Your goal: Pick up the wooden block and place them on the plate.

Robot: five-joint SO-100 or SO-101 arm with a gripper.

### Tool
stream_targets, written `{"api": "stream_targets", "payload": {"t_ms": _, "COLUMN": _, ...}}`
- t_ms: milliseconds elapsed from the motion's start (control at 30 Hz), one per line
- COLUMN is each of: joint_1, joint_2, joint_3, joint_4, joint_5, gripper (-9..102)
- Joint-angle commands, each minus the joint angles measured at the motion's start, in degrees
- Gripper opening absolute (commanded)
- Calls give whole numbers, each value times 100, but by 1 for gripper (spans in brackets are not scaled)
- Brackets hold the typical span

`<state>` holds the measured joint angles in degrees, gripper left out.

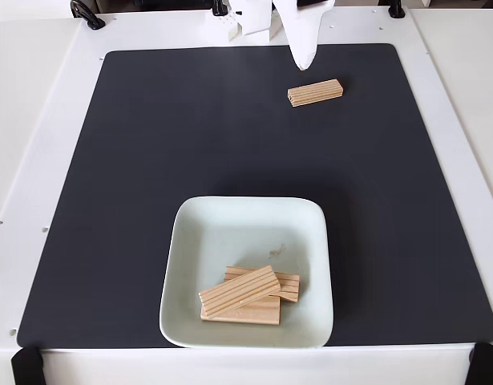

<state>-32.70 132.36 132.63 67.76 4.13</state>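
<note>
A: Where are the blocks?

B: In the fixed view three wooden blocks [250, 294] lie piled in the plate [230, 233], in its near half. One lies tilted across the top, touching the two beneath it. A fourth, the lone block [315, 92], lies flat on the black mat [150, 160] at the far side, right of centre, well apart from the plate.

A: And the pincer?

B: The pincer [302, 56] comes down from the top edge as a white pointed shape, its tip just beyond the lone block and a little to its left. I cannot make out two separate fingers, so I cannot tell how far open it is. It has nothing in its hold that I can see; the tip and the block are near but apart.

A: What else is around?

B: The mat covers most of the white tabletop [38, 120]. There are black clamps [87, 14] at the far edge and black corner pieces [26, 365] at the near left and right. More white arm parts [254, 20] sit at the top beside the pincer.

A: Anything in the way?

B: The mat between the lone block and the plate is bare. The plate has a faint dark smudge [280, 250] near its middle, just beyond the pile.

A: Any writing or labels?

B: None that I can read.
</note>
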Motion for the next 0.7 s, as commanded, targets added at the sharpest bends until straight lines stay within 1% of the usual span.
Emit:
{"api": "stream_targets", "payload": {"t_ms": 0, "joint_1": -97, "joint_2": -237, "joint_3": -571, "joint_4": 650, "joint_5": 62, "gripper": 0}}
{"api": "stream_targets", "payload": {"t_ms": 233, "joint_1": -35, "joint_2": -554, "joint_3": -659, "joint_4": 721, "joint_5": -18, "gripper": 1}}
{"api": "stream_targets", "payload": {"t_ms": 300, "joint_1": -35, "joint_2": -580, "joint_3": -659, "joint_4": 712, "joint_5": -26, "gripper": 8}}
{"api": "stream_targets", "payload": {"t_ms": 400, "joint_1": -53, "joint_2": -589, "joint_3": -642, "joint_4": 694, "joint_5": -26, "gripper": 25}}
{"api": "stream_targets", "payload": {"t_ms": 467, "joint_1": -79, "joint_2": -598, "joint_3": -633, "joint_4": 686, "joint_5": -26, "gripper": 34}}
{"api": "stream_targets", "payload": {"t_ms": 533, "joint_1": -88, "joint_2": -615, "joint_3": -615, "joint_4": 677, "joint_5": -26, "gripper": 37}}
{"api": "stream_targets", "payload": {"t_ms": 667, "joint_1": -185, "joint_2": -940, "joint_3": -501, "joint_4": 475, "joint_5": 35, "gripper": 37}}
